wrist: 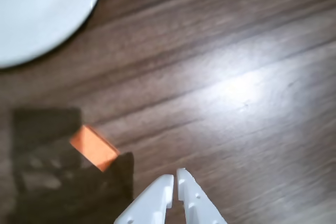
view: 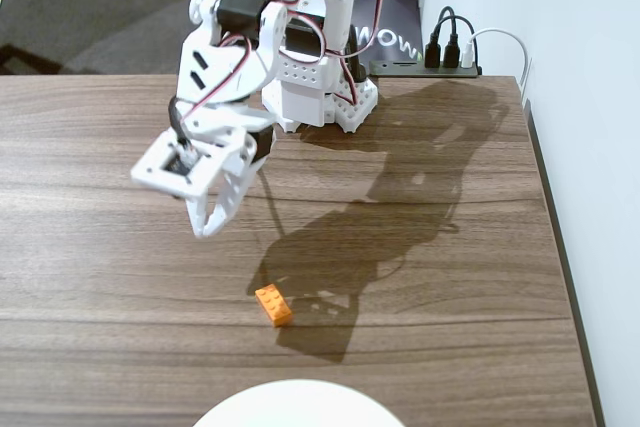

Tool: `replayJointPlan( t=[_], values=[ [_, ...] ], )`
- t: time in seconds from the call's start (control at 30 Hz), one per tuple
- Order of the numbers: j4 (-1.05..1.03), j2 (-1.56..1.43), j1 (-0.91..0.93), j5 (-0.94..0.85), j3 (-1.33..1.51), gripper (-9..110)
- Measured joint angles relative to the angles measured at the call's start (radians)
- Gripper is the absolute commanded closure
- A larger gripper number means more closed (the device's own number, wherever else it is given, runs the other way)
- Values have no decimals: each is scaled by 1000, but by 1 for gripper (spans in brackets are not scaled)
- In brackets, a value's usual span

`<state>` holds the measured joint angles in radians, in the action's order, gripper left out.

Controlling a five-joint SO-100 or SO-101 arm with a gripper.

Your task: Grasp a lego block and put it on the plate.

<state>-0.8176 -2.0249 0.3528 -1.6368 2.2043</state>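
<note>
Gripper empty, jaws nearly closed with only a thin slit between the tips, raised above the wooden table; lego block lies flat on the table, apart from the gripper. Plate sits near the block at the fixed view's bottom edge, partly out of view; block and plate not touching.

Bright, hard light falls from the upper left in the fixed view, so the arm throws a dark, crisp shadow across the wooden table, right of and below the fingers. That view is sharp edge to edge. The wrist view is soft and slightly smeared; a pale glare patch lies above the fingertips, and a dark shadow block sits to their left.
</note>
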Motion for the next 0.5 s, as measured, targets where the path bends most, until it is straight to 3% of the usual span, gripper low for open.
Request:
replayJointPlan(
  t=[0.1,0.5],
  values=[
    [-21,31,-21,-106,-21,101],
    [-275,140,-89,-253,-256,101]
  ],
)
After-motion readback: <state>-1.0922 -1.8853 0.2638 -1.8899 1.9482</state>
